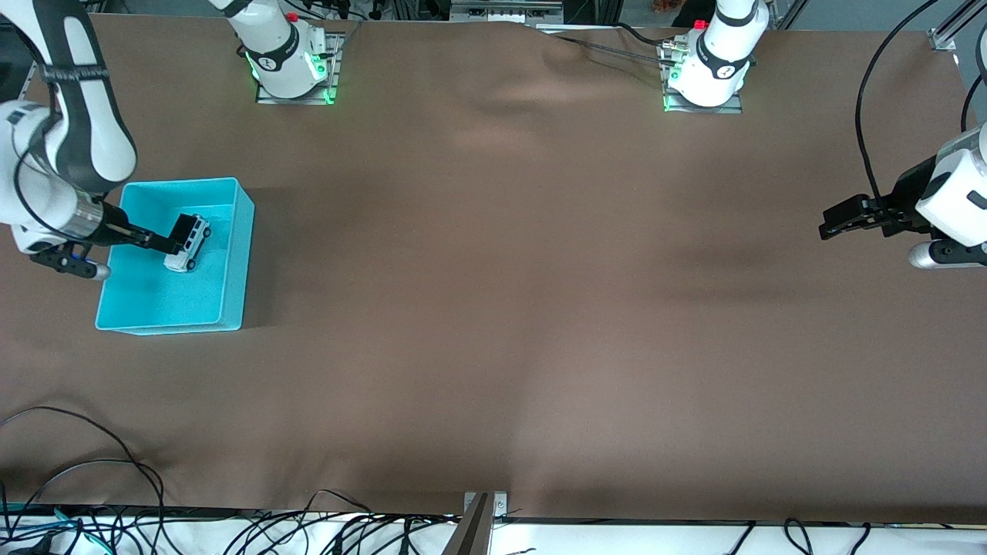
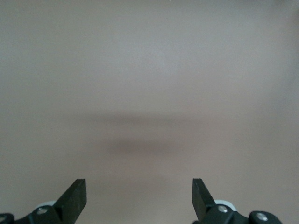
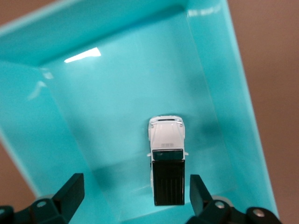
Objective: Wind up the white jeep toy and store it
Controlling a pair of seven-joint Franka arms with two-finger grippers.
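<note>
The white jeep toy (image 1: 190, 245) with its black roof sits upright on the floor of the turquoise bin (image 1: 234, 254), in the part of the bin farther from the front camera. My right gripper (image 1: 176, 236) hangs above the bin, well over the jeep, open, with neither finger touching it. In the right wrist view the jeep (image 3: 166, 154) lies on the bin floor (image 3: 117, 102) below my right gripper (image 3: 135, 189), closer to one finger (image 3: 198, 191) than the other. My left gripper (image 1: 825, 221) waits open over bare table at the left arm's end; the left wrist view shows only cloth under it (image 2: 139, 193).
The bin stands at the right arm's end of the brown table cloth (image 1: 501, 270). Loose black cables (image 1: 92, 462) lie along the table edge nearest the front camera. A cable (image 1: 871, 116) loops down to the left arm.
</note>
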